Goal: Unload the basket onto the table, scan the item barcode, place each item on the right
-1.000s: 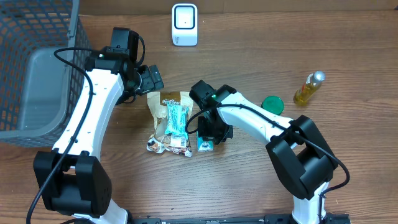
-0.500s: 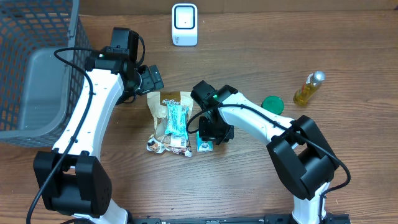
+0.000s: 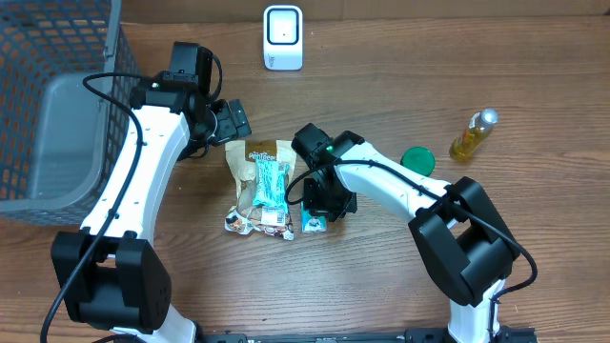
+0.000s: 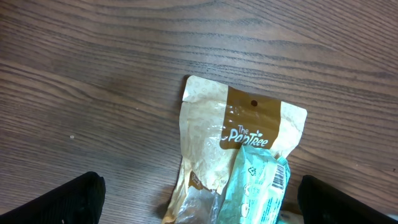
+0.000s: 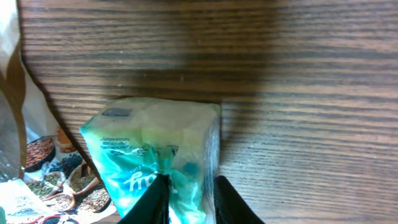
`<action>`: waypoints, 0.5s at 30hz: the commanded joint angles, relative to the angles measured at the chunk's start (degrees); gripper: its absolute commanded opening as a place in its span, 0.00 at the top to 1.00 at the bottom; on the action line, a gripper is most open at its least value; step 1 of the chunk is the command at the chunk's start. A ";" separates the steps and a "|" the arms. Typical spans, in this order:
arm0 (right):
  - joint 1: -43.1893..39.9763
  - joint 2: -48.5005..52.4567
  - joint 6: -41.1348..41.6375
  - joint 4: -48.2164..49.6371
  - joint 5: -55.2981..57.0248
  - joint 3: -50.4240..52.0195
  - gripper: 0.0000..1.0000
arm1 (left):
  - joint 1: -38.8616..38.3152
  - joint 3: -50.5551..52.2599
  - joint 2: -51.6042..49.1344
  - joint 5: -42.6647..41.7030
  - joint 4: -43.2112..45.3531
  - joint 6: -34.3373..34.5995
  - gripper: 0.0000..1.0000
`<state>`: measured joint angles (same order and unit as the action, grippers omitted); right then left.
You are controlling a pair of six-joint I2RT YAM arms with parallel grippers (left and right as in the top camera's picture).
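At mid-table, my right claw is down on a small teal pack. From the right wrist, both fingers stand close together with the near end of the pack pinched between them, so I count it as gripped. The pack lies flat on the wood, just right of a brown pouch, whose edge shows at the left of that view.

My left claw hovers just beyond the pouch's top edge, jaws spread wide and holding nothing. Its wrist camera looks down on the pouch, with a dark fingertip in each bottom corner. A teal wrapper lies lengthwise on top of the pouch, and a barcode shows on its upper end.

The white scanner stands at the far edge of the table, well apart from the pack. A wire basket fills the far left corner. To the right sit a green lid and a yellow bottle lying on its side.
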<state>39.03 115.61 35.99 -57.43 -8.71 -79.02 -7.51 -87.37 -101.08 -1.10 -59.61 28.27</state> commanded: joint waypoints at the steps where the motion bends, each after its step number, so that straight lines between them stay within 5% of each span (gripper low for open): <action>1: 0.17 1.20 0.02 1.07 2.16 3.08 0.83 | -0.07 -0.85 -0.13 0.02 0.07 -0.66 0.00; 6: 0.17 1.20 0.00 1.49 1.55 3.61 0.96 | -0.07 -0.85 -0.13 0.02 0.07 -0.66 0.00; 15: 0.11 1.07 -1.86 1.66 -0.11 3.54 0.96 | -0.13 -0.85 -0.13 0.02 0.07 -0.66 0.00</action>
<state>39.03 114.85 35.88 -55.88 -9.47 -77.89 -7.51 -87.37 -101.08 -1.10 -59.61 28.27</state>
